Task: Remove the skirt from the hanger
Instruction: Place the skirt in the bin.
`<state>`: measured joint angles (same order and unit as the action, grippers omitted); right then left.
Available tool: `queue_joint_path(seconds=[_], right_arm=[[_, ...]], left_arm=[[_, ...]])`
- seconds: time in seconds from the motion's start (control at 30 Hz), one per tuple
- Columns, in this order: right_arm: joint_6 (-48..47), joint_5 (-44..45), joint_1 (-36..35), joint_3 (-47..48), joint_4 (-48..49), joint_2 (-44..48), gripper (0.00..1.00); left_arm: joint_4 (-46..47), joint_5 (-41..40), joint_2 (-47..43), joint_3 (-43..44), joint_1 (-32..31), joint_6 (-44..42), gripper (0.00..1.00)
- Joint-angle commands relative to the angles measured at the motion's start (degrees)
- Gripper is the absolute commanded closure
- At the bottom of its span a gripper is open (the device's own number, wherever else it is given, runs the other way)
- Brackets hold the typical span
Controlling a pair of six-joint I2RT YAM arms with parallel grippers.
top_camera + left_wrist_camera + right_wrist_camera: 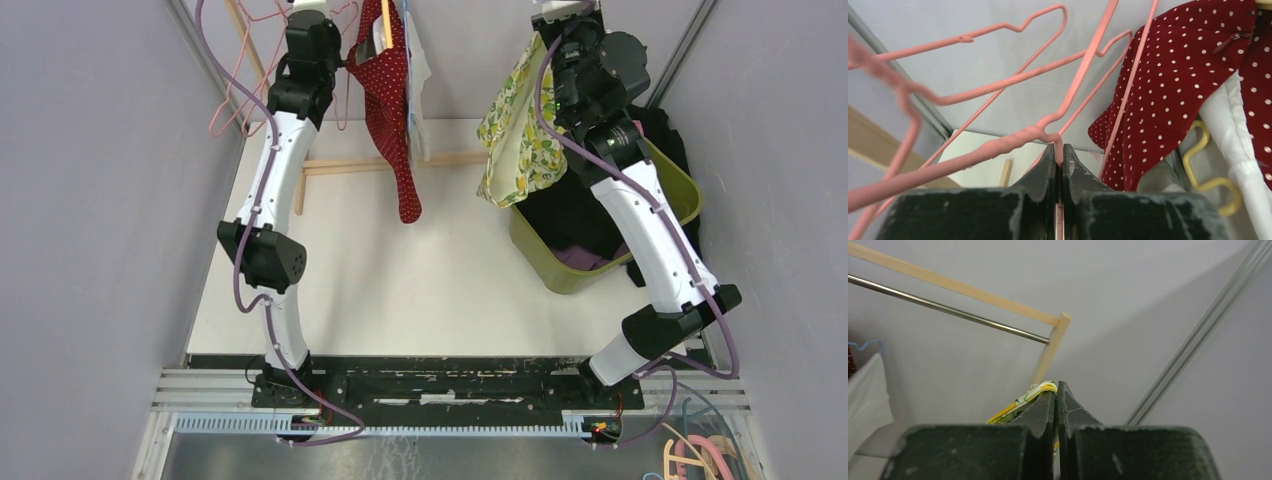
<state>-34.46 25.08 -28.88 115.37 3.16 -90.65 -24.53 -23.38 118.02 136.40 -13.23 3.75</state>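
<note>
Left tool (1058, 151) clenched on pink hanger (1013, 140) | right tool (1056, 392) grasping skirt (1022, 402) high above bin

We find the top view evenly, softly lit, probably from overhead: the white table (420, 290) is bright with only faint shadows, and the inside of the green bin (535, 250) goes nearly black. In the left wrist view the pink hanger (998, 145) smears out of focus toward the left edge, while the red dotted cloth (1178, 85) is crisper. In the right wrist view a broad diagonal shadow crosses the grey wall (973, 265), and the fingers (1040, 420) look soft.
</note>
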Motion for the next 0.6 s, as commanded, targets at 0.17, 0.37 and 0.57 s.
queue_joint_path(seconds=[0.17, 0.37, 0.57], right_arm=[[4.22, 5.83, 12.36, 2.56, 4.20, -1.17, 1.00], [5.79, 6.50, 18.32, 0.52, 4.14, 0.61, 0.99], [5.28, 6.78, 20.32, -12.14, 4.11, 9.78, 0.99]], left_arm=[[0.56, -1.24, -12.48, -7.45, -1.01, -4.68, 0.97], [0.63, -2.36, -15.37, -10.85, -1.11, -6.27, 0.97], [0.42, -1.88, -15.15, -10.11, -1.17, -5.80, 0.97]])
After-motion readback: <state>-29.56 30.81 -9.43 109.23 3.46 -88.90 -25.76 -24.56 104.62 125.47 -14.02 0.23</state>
